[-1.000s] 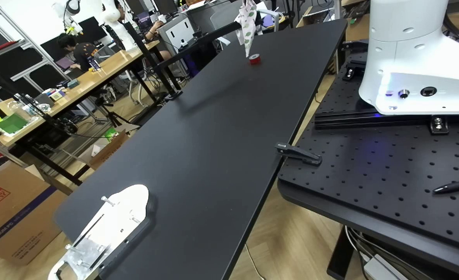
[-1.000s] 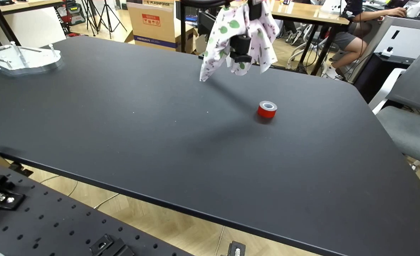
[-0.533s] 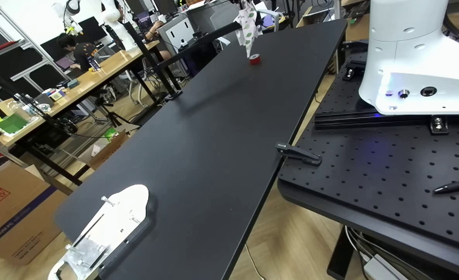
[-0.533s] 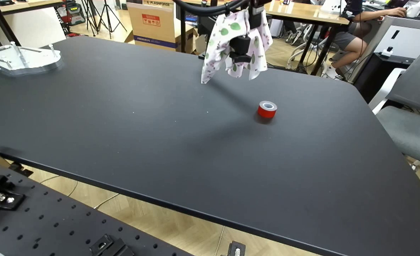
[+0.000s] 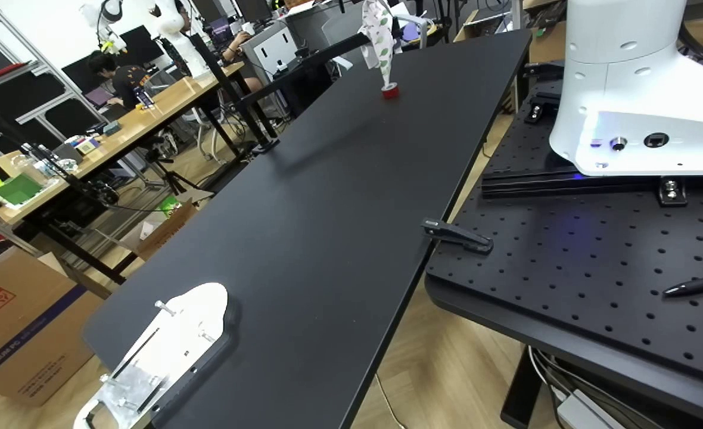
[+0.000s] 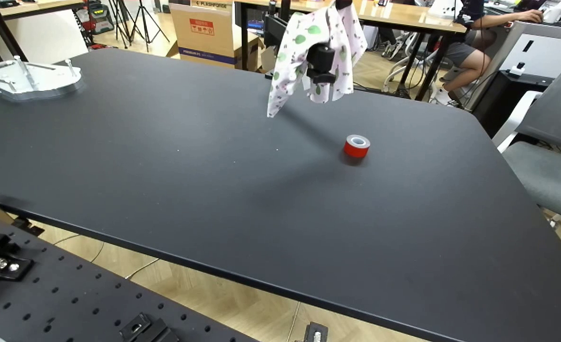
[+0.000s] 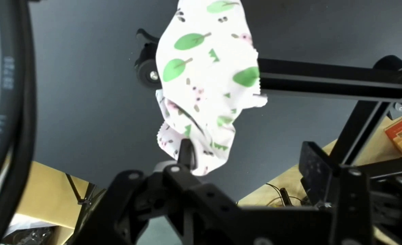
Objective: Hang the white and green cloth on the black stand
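Observation:
The white and green cloth (image 7: 207, 61) drapes over the end of the black stand's arm (image 7: 323, 80) in the wrist view. In both exterior views the cloth (image 6: 297, 52) (image 5: 378, 42) hangs down in folds around the stand (image 6: 321, 58) (image 5: 319, 58), clear of the tabletop. My gripper (image 7: 250, 160) has its jaws wide apart with bare space between them. Its left finger (image 7: 186, 153) overlaps the cloth's lower edge in the picture; whether they touch I cannot tell. Most of the gripper lies beyond the top of both exterior views.
A red tape roll (image 6: 356, 147) sits on the dark table (image 6: 190, 190) near the stand. At the far end lies a white board with upright pegs (image 5: 190, 322). A thick black cable (image 7: 13, 102) runs down the left of the wrist view.
My gripper dips, then rises towards the top of the picture, away from the cloth. The cloth now stays on the stand, let go, its front corner hanging slightly lower.

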Motion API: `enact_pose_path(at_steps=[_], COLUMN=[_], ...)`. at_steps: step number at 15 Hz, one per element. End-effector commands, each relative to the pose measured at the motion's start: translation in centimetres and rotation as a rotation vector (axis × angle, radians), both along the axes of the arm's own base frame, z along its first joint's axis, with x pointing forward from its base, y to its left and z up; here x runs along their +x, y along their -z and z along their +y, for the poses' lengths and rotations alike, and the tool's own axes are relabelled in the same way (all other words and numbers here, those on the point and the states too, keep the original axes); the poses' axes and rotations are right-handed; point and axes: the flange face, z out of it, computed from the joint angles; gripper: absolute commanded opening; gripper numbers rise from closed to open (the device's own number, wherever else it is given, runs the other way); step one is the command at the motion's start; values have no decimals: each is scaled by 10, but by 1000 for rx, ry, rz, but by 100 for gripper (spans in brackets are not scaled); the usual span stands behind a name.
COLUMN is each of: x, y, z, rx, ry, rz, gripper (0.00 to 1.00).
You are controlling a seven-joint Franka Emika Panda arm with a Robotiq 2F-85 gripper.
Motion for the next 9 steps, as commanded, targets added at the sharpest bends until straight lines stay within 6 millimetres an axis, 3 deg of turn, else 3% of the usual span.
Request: enact_pose_path(at_steps=[1,5,9], x=[-4,-8,-10], y=[-29,-49,-58], z=[11,24,26], rx=[-9,24,53], ry=[6,18,32], rz=[-48,-75,-101], gripper=[100,100,100])
